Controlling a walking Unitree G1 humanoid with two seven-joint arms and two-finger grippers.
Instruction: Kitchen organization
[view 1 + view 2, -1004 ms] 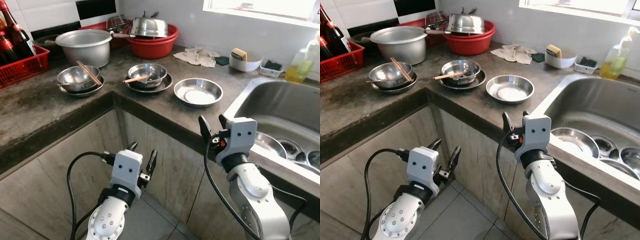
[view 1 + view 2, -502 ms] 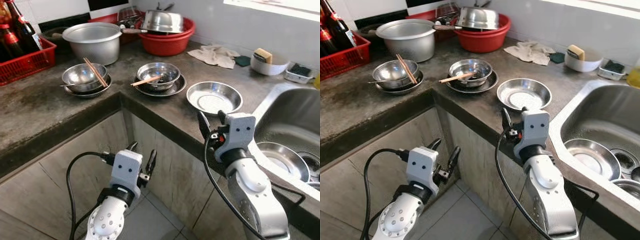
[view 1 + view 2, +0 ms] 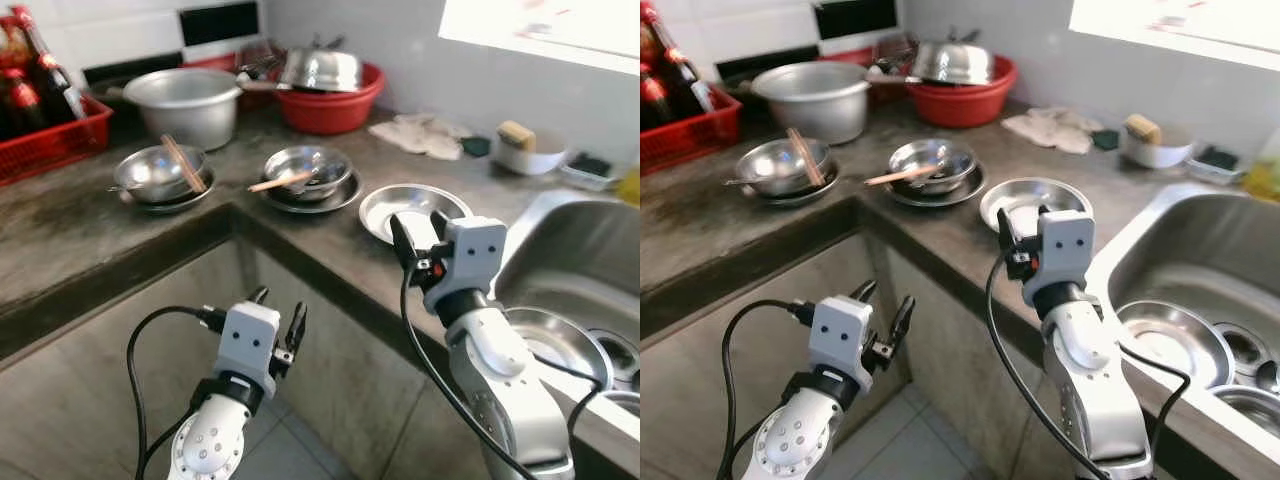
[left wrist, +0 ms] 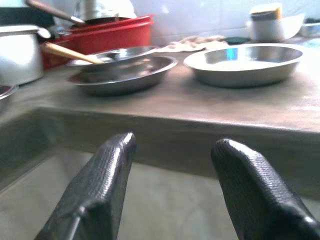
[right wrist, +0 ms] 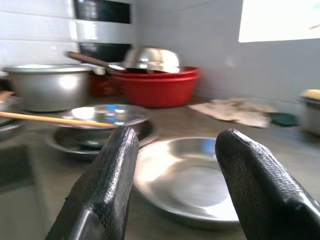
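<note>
A shallow steel plate [image 3: 415, 208] lies empty on the dark counter [image 3: 70, 225] near the corner. My right gripper [image 3: 418, 233] is open at counter height just before that plate [image 5: 190, 177], holding nothing. Left of the plate, a steel bowl on a dish [image 3: 305, 172] carries one chopstick. Further left, another steel bowl [image 3: 160, 175] holds a pair of chopsticks. My left gripper [image 3: 277, 318] is open and empty, low in front of the cabinet face below the counter edge [image 4: 165, 132].
At the back stand a big aluminium pot [image 3: 188, 100], a red basin with a steel lid [image 3: 330, 85], a cloth [image 3: 420, 135] and a white bowl with a sponge [image 3: 525, 150]. A red crate of bottles [image 3: 45, 125] sits far left. The sink [image 3: 585, 265] at right holds steel bowls [image 3: 555, 340].
The view has shifted and tilted. My right gripper has risen and moved closer to the shallow plate at the counter edge. My left gripper stays low, still open.
</note>
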